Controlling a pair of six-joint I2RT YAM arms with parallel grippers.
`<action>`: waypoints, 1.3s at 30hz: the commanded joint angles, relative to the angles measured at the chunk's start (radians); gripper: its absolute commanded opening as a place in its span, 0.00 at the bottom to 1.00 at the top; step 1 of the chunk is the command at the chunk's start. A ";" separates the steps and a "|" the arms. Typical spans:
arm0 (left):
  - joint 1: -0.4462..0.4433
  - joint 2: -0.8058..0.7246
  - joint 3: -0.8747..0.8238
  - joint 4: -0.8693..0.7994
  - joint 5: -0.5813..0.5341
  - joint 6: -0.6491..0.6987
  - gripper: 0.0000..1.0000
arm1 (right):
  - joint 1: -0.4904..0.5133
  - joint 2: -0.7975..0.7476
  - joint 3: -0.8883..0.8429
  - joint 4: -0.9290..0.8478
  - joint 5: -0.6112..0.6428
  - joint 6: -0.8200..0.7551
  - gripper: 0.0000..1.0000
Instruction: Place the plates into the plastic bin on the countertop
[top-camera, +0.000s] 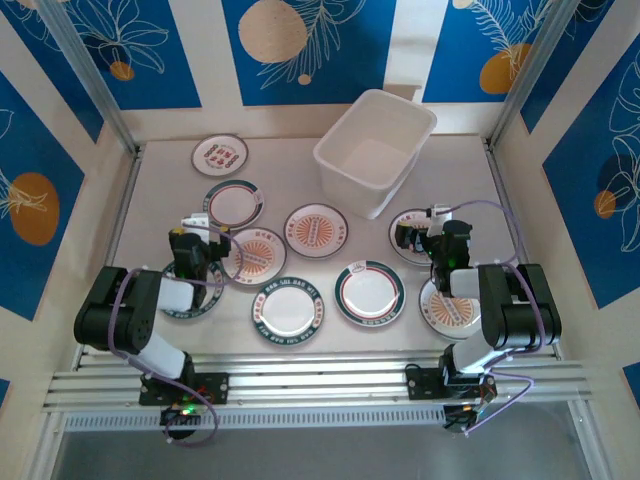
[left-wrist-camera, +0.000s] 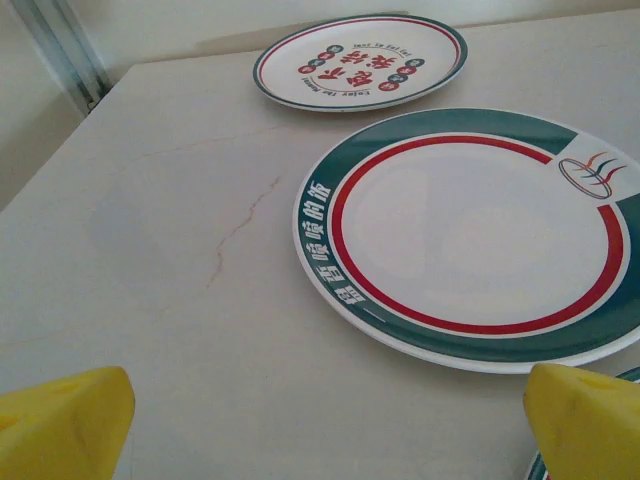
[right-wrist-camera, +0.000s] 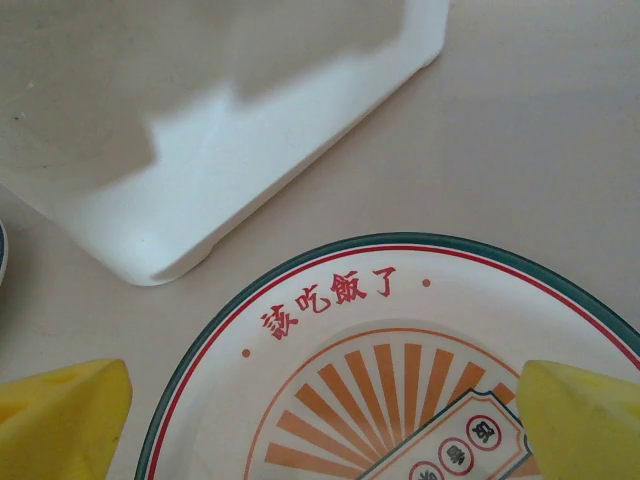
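Left gripper (top-camera: 195, 230) is hovering low over the table (top-camera: 285, 172), jaws spread wide, green-rimmed plate (left-wrist-camera: 480, 230) just ahead. Right gripper (right-wrist-camera: 320, 425) is hanging over a sunburst plate (right-wrist-camera: 400, 380) beside the plastic bin (top-camera: 405, 175), jaws likewise spread. Plates (top-camera: 315, 230) are lying scattered on the table near the bin.

Black arms (top-camera: 125, 310), purple cables (top-camera: 487, 203) (yellow finger pads (left-wrist-camera: 65, 425))

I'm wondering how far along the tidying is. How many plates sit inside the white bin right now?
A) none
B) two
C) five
A: the bin shows only its bare white bottom, while the plates all lie flat on the countertop around it.
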 joint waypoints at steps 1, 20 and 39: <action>0.009 0.007 0.014 0.021 0.020 0.017 1.00 | 0.000 -0.005 0.010 0.031 -0.008 -0.019 0.99; 0.009 0.006 0.015 0.016 0.022 0.015 1.00 | -0.006 -0.003 0.016 0.021 -0.019 -0.015 0.99; 0.010 -0.305 0.087 -0.335 -0.082 -0.046 1.00 | -0.041 -0.536 0.113 -0.668 -0.007 0.228 1.00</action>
